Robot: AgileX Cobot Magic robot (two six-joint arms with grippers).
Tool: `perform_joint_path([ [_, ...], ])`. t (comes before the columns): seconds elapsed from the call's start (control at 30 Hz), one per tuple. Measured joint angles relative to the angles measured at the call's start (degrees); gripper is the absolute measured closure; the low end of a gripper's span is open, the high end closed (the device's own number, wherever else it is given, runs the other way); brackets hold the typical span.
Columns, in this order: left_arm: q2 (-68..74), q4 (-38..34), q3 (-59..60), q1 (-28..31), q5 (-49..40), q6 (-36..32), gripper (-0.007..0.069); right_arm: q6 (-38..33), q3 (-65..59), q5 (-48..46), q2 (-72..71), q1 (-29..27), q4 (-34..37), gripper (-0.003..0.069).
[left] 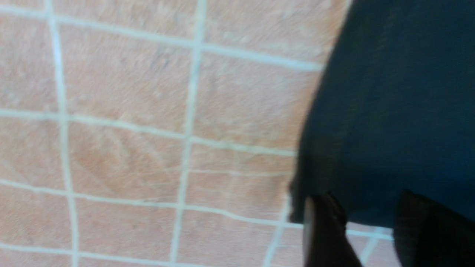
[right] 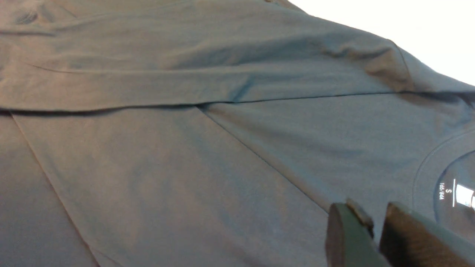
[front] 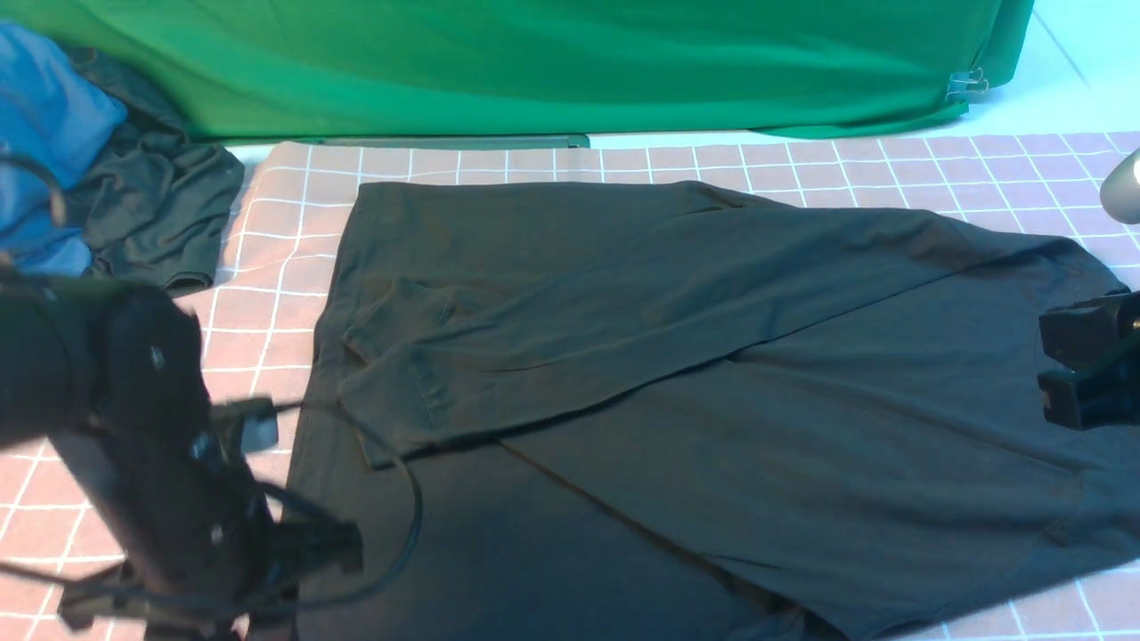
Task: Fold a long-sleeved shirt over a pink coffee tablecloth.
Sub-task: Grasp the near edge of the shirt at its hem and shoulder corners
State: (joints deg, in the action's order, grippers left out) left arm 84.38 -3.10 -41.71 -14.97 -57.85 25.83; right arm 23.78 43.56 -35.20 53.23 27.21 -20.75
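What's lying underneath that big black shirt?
A pink tablecloth with white grid lines shows past the shirt at its left, far and right edges, so the shirt lies on it. The tablecloth's middle is covered, as is anything beneath it.

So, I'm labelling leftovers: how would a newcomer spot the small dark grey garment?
Find the wide pinkish-tan gridded tablecloth, then its far left corner. The small dark grey garment lies crumpled there, beside a blue garment. Unlike the large black long-sleeved shirt spread flat mid-cloth, it is bunched at the edge.

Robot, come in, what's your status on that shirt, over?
Left gripper open at shirt edge. Right gripper slightly open near collar, empty. It lies flat on tablecloth, sleeve folded across. Spare garments far left, apart.
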Motion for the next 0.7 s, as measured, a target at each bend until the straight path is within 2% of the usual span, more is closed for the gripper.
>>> perform_joint_path([
  [0.1, 0.0, 2.61, 2.11, -0.87, 1.08, 3.76, 0.0234, 0.0, 0.0, 0.0, 0.0, 0.0, 0.0, 0.0476],
  [0.13, -0.07, 3.68, 3.16, -1.03, 2.16, 5.14, 0.0185, 0.0, 0.0, 0.0, 0.0, 0.0, 0.0, 0.0476],
  [0.23, -0.08, 4.2, 6.04, -1.03, 6.9, 6.02, 0.0098, -0.05, 0.0, 0.0, 0.0, 0.0, 0.0, 0.0478],
  [0.37, -0.78, 3.79, 7.52, -1.03, 9.63, 4.83, 0.0095, -0.06, 0.0, 0.0, 0.0, 0.0, 0.0, 0.0479],
  [0.43, -0.97, 3.1, 7.82, -1.03, 10.64, 3.44, 0.0146, -0.06, 0.0, 0.0, 0.0, 0.0, 0.06, 0.048],
  [0.5, -0.97, 1.95, 7.82, -1.03, 11.37, 2.34, 0.025, -0.06, 0.0, -0.28, 0.0, 0.0, 0.33, 0.048],
  [0.53, -0.97, 1.12, 7.82, -1.03, 11.89, 1.81, 0.036, -0.06, 0.0, -0.95, 0.0, 0.0, 0.67, 0.048],
  [0.57, -0.97, 0.92, 7.82, -1.03, 11.92, 1.69, 0.0377, -0.06, 0.0, -1.11, 0.0, 0.0, 0.83, 0.048],
  [0.6, -0.97, 0.18, 7.82, -1.08, 12.29, 0.65, 0.0489, -0.06, 0.07, -2.75, 0.0, 0.0, 1.39, 0.048],
  [0.63, -0.97, -0.26, 7.82, -1.08, 12.53, 0.18, 0.0547, -0.12, 0.43, -5.12, 0.13, 0.0, 2.01, 0.048],
  [0.7, -1.34, -0.12, 7.91, -1.13, 12.58, -0.43, 0.0579, -0.9, 1.66, -10.41, 0.65, 0.0, 2.86, 0.048],
])
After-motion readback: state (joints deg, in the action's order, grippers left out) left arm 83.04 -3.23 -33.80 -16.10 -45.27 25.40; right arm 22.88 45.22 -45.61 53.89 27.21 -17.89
